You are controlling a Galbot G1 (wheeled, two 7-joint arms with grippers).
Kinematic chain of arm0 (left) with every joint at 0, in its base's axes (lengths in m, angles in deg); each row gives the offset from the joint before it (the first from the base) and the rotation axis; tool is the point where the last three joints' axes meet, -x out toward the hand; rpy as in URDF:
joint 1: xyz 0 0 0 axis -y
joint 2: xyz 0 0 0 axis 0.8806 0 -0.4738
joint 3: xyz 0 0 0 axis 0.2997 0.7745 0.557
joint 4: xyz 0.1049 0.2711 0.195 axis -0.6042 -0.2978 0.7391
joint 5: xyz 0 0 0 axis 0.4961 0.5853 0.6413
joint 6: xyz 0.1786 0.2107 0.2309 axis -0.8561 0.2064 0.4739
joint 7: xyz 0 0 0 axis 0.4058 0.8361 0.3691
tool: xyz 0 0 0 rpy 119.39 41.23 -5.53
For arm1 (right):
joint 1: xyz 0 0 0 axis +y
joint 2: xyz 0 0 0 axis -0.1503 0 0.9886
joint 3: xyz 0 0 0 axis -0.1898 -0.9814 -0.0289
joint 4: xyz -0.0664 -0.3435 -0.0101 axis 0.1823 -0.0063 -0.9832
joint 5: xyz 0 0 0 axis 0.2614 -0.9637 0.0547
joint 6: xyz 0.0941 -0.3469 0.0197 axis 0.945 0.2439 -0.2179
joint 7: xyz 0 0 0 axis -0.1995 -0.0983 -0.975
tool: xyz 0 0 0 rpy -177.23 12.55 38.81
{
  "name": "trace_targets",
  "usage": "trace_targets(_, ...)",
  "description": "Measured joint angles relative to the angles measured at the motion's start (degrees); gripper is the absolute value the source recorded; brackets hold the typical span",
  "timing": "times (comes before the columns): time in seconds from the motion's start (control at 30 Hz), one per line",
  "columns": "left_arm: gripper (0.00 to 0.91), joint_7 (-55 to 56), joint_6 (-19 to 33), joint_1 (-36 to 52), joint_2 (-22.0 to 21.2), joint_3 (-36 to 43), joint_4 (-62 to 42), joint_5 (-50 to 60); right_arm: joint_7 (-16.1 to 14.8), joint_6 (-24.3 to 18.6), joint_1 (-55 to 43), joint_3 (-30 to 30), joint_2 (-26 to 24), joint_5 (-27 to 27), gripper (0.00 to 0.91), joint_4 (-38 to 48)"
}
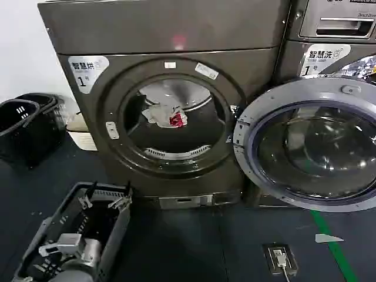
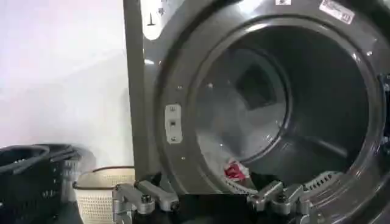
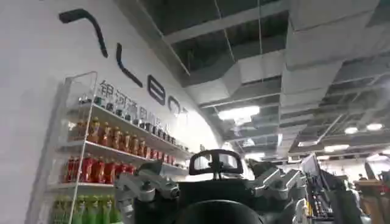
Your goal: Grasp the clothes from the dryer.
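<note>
Left gripper [image 2: 216, 201], a grey metal two-fingered claw, stands wide open and empty in the left wrist view, its fingers [image 2: 146, 198] spread apart just outside the lower lip of the dryer [image 1: 170, 41], the big dark bronze-grey front-loading machine with a round porthole and a white "1" label. It touches nothing. In the head view the same arm sits low, in front of the dryer and well short of its mouth.

Inside the dryer's drum, towards the back, lie the clothes [image 1: 170, 116], a small bundle of white fabric with a bright red patch, far smaller than the opening.

Several risks follow, as I judge it. With jaws this far apart, the fingers could catch the dryer's rim on the way in if the approach is off-centre. Because the bundle is small and soft, a shallow close might pinch only a loose fold, which would slip free on withdrawal. Reaching too deep could drive the fingertips against the drum's back wall.

Right gripper [image 3: 213, 189], also open and holding nothing, points away from the dryer towards a white wall shelf of coloured drink bottles [image 3: 109, 152], idle.
</note>
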Motion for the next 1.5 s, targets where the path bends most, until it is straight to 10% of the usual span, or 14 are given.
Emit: trace_targets(1.5, 0.907, -6.4, 2.9, 0.3, -0.4, 1.4, 0.3, 1.3, -3.3, -4.6, -0.7, -0.2, 0.6, 6.6, 0.907, -1.9)
